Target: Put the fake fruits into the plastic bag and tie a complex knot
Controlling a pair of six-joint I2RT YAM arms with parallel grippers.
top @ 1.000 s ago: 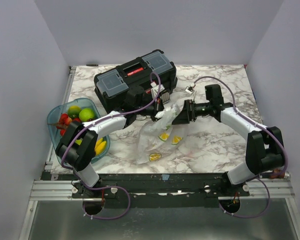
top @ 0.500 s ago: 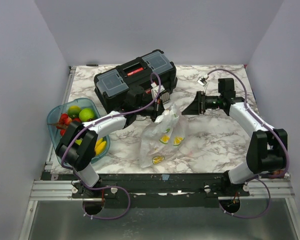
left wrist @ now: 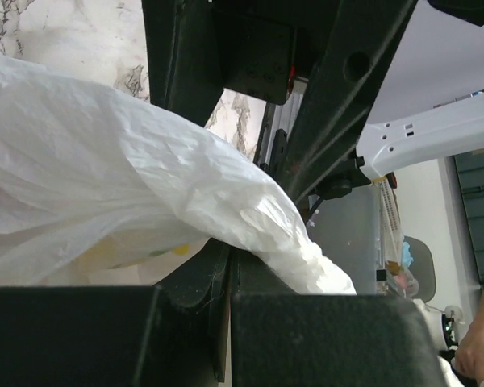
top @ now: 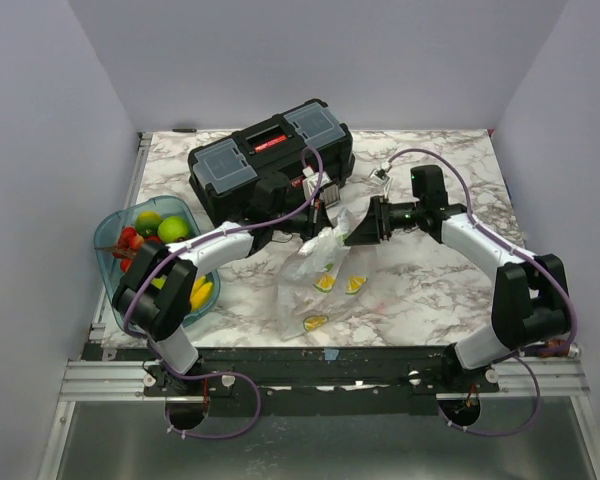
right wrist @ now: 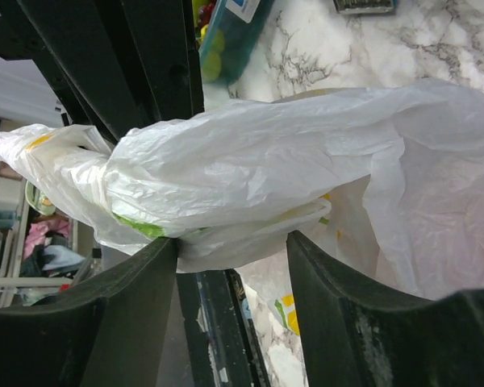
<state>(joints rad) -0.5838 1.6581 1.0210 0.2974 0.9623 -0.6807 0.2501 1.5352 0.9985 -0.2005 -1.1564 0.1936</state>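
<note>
1. The tray (top: pixel 107 229) is holding green, red and yellow fruits (top: pixel 173 228) – more are printed on the bag (top: pixel 308 268).
2. The bag is lying crinkled and whitish mid-surface (top: pixel 430 290), its neck raised.
3. The left end effector (top: pixel 325 213) is pinching the neck; the right end effector (top: pixel 356 235) is straddling it – grip unclear.

Back at the bag: the right gripper (top: pixel 354 232) has returned to the gathered top of the plastic bag (top: pixel 310 285). Its fingers stand either side of the bunched film. Half a second ago it had pulled well clear toward 2 o'clock, and a second ago it held much the same spot as now. The bag's top, which stood free during that retreat, again leans toward 3 o'clock. The fruit prints on the bag have slid slightly toward 6 o'clock.
</note>
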